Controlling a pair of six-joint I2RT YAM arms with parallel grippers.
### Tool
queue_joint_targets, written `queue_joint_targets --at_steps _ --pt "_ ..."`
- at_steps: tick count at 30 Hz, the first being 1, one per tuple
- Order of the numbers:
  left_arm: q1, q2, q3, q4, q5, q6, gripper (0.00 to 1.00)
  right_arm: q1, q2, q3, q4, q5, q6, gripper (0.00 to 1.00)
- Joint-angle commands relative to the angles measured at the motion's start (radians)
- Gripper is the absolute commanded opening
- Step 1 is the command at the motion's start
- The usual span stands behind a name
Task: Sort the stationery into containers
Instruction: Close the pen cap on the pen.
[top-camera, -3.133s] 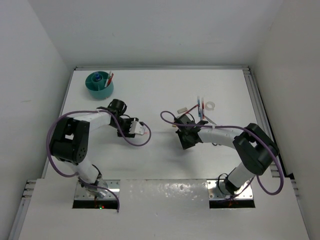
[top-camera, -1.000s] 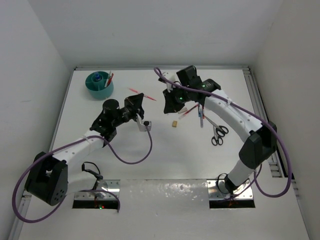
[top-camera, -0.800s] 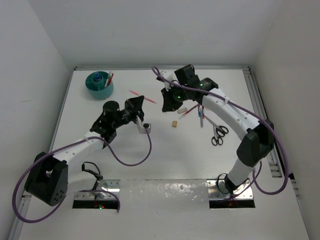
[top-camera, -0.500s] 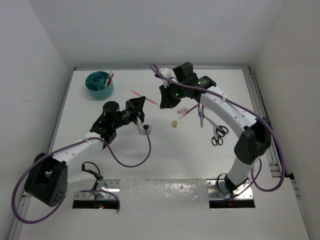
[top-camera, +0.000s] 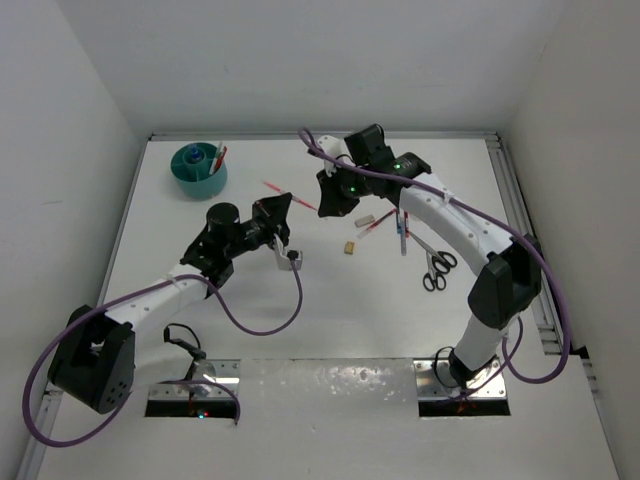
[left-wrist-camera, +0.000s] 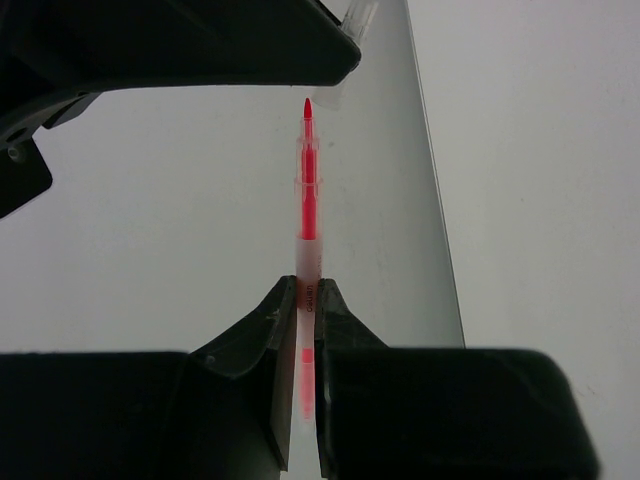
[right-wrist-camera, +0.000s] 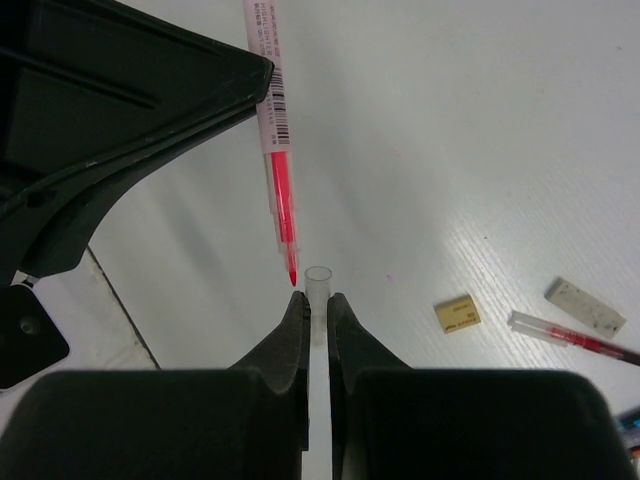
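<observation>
My left gripper (left-wrist-camera: 308, 290) is shut on a thin, uncapped red pen (left-wrist-camera: 308, 200), held in the air with its tip pointing away. Facing it, my right gripper (right-wrist-camera: 318, 300) is shut on a clear pen cap (right-wrist-camera: 318, 283). The red pen (right-wrist-camera: 277, 170) ends with its tip just left of the cap's open mouth, outside it. In the top view the two grippers, left (top-camera: 281, 199) and right (top-camera: 326, 203), meet above the table's back middle. The round teal tub (top-camera: 198, 168) stands at the back left with pens upright in it.
On the table right of the grippers lie a tan eraser (top-camera: 350, 247), a white block (top-camera: 365, 218), another red pen (top-camera: 377, 224), a blue pen (top-camera: 403, 232) and black-handled scissors (top-camera: 436, 270). A purple cable loops beside the left arm (top-camera: 262, 315).
Over the last second my right gripper has shifted a little left and back with the cap, toward the pen tip. The left gripper has barely moved.
</observation>
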Motion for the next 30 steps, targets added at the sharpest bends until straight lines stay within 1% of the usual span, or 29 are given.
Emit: queue_joint_targets --at_steps 1,4,16,17,19,30 --pt "-0.003 -0.004 -0.003 0.029 -0.007 0.010 0.00 0.010 -0.037 -0.005 0.012 -0.020 -0.025 0.00" --pt "-0.005 0.004 -0.007 0.059 -0.017 -0.004 0.00 0.022 -0.040 0.004 -0.003 0.002 -0.029 0.00" --pt "-0.005 -0.008 -0.010 0.020 0.007 0.024 0.00 0.032 -0.058 0.007 -0.011 0.042 -0.029 0.00" --pt "-0.005 -0.015 -0.012 0.021 0.007 0.025 0.00 0.030 -0.060 0.007 -0.013 0.043 -0.061 0.00" --pt "-0.005 -0.016 -0.017 0.018 0.007 0.024 0.00 0.030 -0.065 0.004 -0.020 0.053 -0.067 0.00" --pt "-0.009 -0.021 -0.015 0.015 0.027 0.037 0.00 0.035 -0.068 0.008 -0.014 0.042 -0.061 0.00"
